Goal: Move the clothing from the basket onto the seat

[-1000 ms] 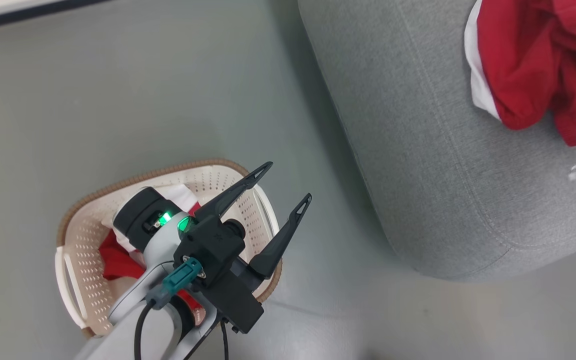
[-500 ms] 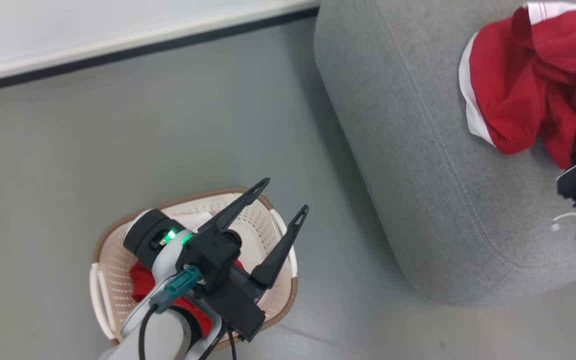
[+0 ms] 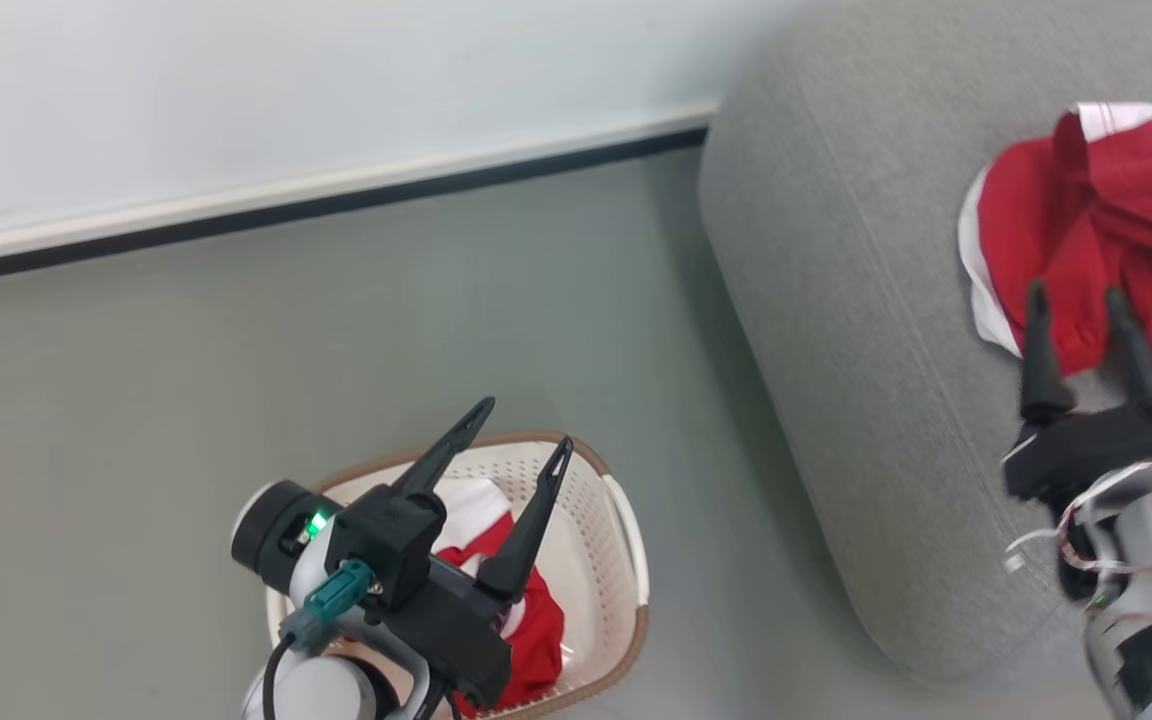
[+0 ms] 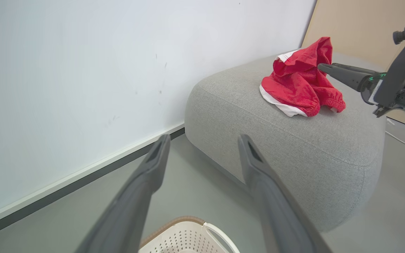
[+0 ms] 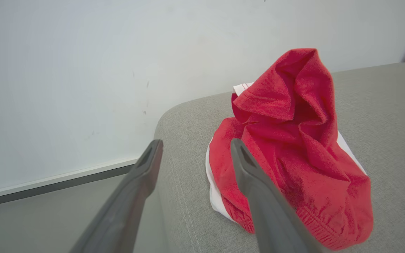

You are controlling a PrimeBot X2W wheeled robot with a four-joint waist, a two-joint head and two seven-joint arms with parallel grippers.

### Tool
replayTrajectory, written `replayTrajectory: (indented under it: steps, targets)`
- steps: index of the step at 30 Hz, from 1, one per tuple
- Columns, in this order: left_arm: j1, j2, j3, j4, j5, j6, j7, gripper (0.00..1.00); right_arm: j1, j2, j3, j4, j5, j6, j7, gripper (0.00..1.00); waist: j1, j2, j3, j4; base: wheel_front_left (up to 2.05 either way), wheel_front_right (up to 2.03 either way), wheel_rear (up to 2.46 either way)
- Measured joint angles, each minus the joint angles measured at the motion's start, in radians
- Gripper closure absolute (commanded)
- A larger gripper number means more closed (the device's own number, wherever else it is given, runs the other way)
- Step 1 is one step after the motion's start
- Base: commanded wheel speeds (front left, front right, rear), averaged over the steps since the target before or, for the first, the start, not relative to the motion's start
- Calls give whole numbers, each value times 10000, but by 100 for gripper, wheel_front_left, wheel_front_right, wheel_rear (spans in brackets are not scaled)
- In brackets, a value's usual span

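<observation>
The left gripper (image 3: 527,422) hides part of the garment (image 3: 538,632) in the basket (image 3: 629,560).

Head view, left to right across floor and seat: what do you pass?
basket holding a red garment → floor → seat → second red garment lying on the seat

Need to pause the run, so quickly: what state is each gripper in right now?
Left gripper: open, holding nothing, above the basket.
Right gripper: open, holding nothing, beside the red garment on the seat.

Open floor (image 3: 496,320) between basket (image 3: 600,560) and seat (image 3: 836,350)
</observation>
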State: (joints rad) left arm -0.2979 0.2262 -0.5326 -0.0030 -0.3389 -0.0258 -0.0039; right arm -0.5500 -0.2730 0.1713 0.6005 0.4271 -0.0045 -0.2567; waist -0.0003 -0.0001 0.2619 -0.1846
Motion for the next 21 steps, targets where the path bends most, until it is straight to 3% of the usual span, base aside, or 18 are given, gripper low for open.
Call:
replayTrajectory:
  steps: [12, 21]
  targets:
    - [593, -90, 228, 309, -213, 378, -261, 0, 1493, 437, 441, -1685, -424, -46, 0, 0, 2, 0, -775, 1014, 0, 0, 0]
    - [822, -58, 625, 665, -357, 688, -420, 0, 2022, 683, 738, -2159, -581, -54, 0, 0, 3, 0, -1103, 1616, 0, 0, 0]
